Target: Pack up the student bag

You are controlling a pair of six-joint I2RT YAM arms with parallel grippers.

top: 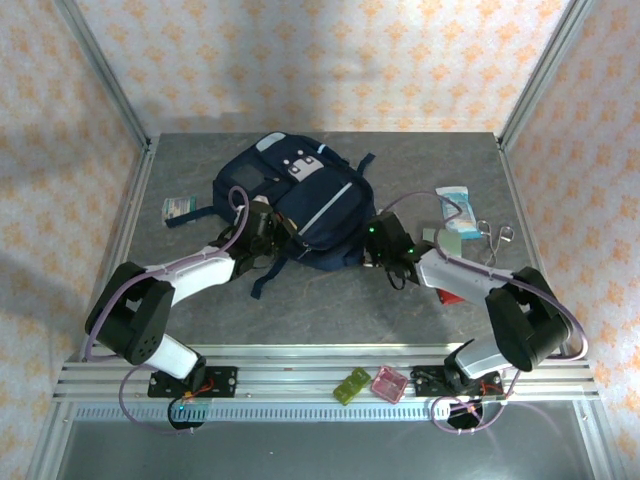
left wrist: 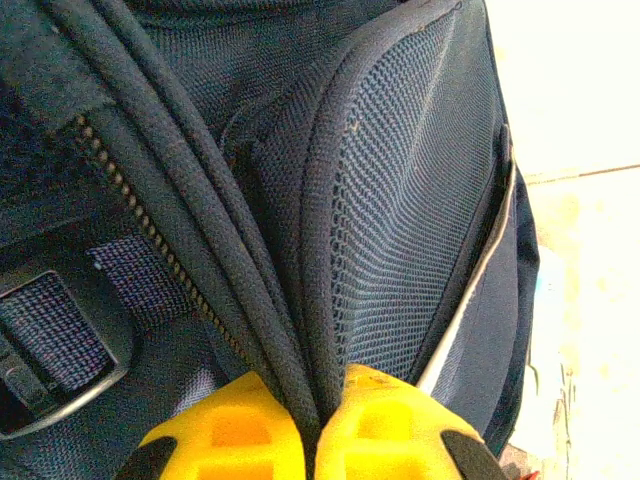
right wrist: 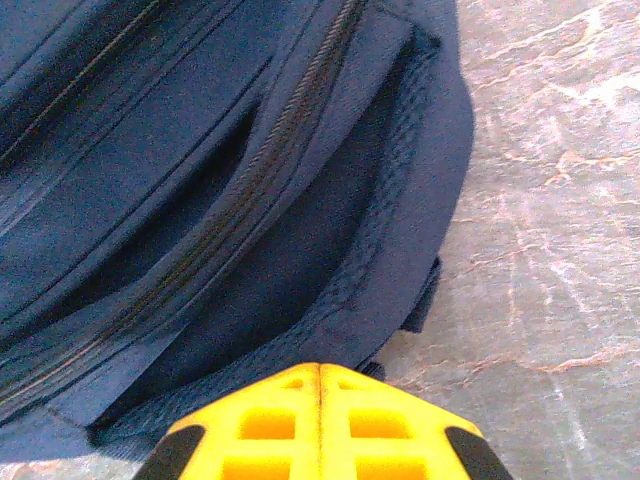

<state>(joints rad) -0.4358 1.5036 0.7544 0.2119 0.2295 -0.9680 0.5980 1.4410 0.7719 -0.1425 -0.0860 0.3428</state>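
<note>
The student bag [top: 300, 210] is a navy backpack lying in the middle of the table, with white patches near its far end. My left gripper [top: 268, 228] is at the bag's left side. In the left wrist view its yellow fingers [left wrist: 318, 400] are shut on the dark piped edge of the bag [left wrist: 400, 200], beside a zipper and a mesh panel. My right gripper [top: 375, 245] is at the bag's right side. In the right wrist view its fingers [right wrist: 320, 375] are pressed together at the rim of the bag [right wrist: 200, 150]. I cannot tell whether any fabric is pinched there.
A small teal packet [top: 180, 207] lies left of the bag. A blue-and-white packet [top: 455, 205] and a metal ring item [top: 495, 235] lie to the right, past my right arm. A green piece [top: 352, 386] and a pink piece [top: 388, 383] rest on the front rail.
</note>
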